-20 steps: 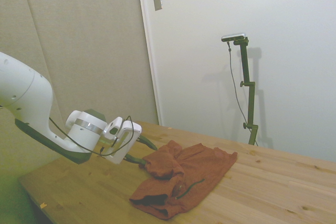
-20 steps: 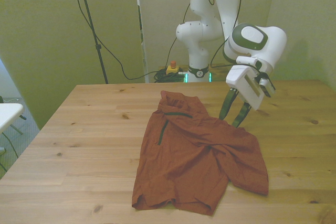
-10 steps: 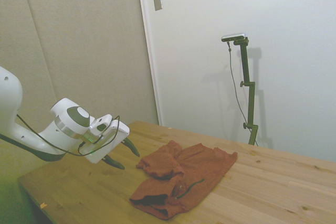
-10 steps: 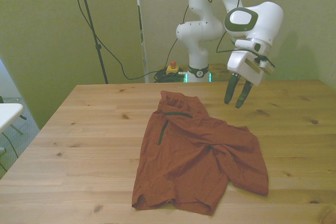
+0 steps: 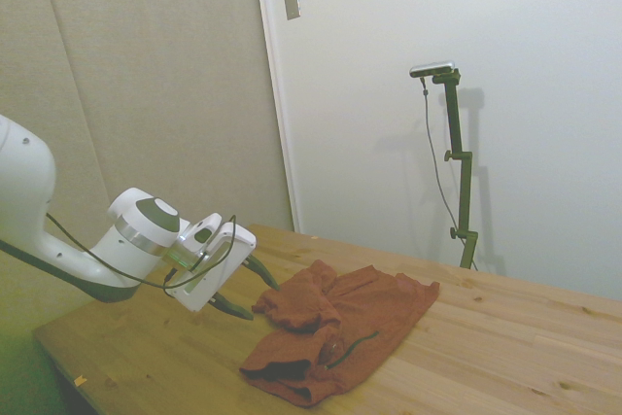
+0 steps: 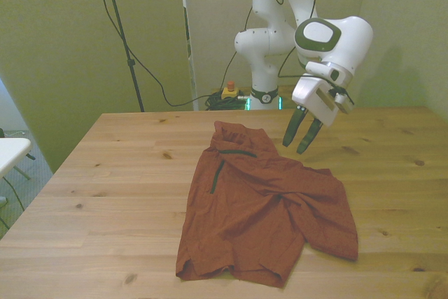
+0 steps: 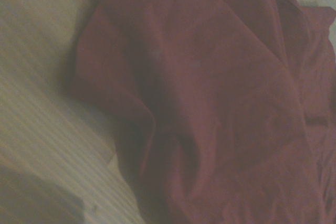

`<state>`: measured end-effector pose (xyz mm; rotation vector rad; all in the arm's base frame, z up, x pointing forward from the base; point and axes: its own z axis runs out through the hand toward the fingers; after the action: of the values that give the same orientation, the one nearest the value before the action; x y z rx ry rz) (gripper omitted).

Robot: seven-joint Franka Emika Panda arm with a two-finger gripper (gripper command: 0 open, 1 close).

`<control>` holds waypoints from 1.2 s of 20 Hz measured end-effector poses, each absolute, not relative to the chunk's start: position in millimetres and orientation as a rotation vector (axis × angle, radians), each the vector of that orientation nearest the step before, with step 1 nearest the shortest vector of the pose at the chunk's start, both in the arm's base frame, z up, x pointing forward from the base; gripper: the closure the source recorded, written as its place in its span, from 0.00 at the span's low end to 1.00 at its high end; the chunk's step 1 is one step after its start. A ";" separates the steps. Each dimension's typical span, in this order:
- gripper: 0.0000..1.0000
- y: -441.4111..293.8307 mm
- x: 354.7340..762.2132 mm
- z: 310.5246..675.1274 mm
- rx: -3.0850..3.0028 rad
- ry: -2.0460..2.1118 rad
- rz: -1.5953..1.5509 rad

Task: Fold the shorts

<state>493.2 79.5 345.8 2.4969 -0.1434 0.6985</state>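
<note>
The rust-orange shorts (image 6: 262, 204) lie rumpled on the wooden table (image 6: 112, 173), with a thin dark pocket line toward the front view's left. One side is bunched into loose folds (image 5: 301, 303). My gripper (image 6: 295, 145) hangs open just above the table, close to the shorts' far edge on the front view's right, with nothing between its dark fingers. In the side view the gripper (image 5: 254, 297) points at the raised fold from the left. The wrist view is filled by blurred shorts fabric (image 7: 210, 108) beside bare wood.
Bare table wood (image 5: 505, 347) surrounds the shorts on all sides. The table's near edge in the front view is out of sight below the hems (image 6: 231, 274). A white surface (image 6: 10, 150) stands off the table at the front view's left.
The gripper lifted off the shorts' edge and swung away, then came back down and toward the front view's left, nearer the fabric. The shorts have not moved.
</note>
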 end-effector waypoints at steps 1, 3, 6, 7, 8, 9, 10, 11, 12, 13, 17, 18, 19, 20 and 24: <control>0.00 81.2 497.4 338.5 2.496 -0.144 0.697; 0.00 82.8 505.2 327.9 2.492 -0.147 0.696; 0.00 81.5 517.0 327.1 2.482 -0.159 0.718; 0.00 81.0 519.4 327.2 2.481 -0.163 0.721; 0.00 80.5 521.2 327.4 2.480 -0.168 0.724; 0.00 79.3 522.7 327.3 2.478 -0.173 0.726; 0.00 77.7 524.5 327.1 2.475 -0.178 0.730; 0.00 75.6 526.9 326.9 2.470 -0.185 0.738; 0.00 73.2 530.6 326.4 2.463 -0.194 0.749; 0.00 70.8 534.8 325.1 2.455 -0.203 0.764; 0.00 62.7 556.2 321.6 2.432 -0.241 0.822; 0.00 61.9 560.4 321.4 2.434 -0.247 0.829; 1.00 61.8 563.4 321.6 2.437 -0.251 0.837; 1.00 62.2 565.4 321.6 2.438 -0.252 0.844; 1.00 66.2 566.6 322.4 2.459 -0.253 0.870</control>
<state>566.6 66.2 322.4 2.4593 -0.2530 0.8696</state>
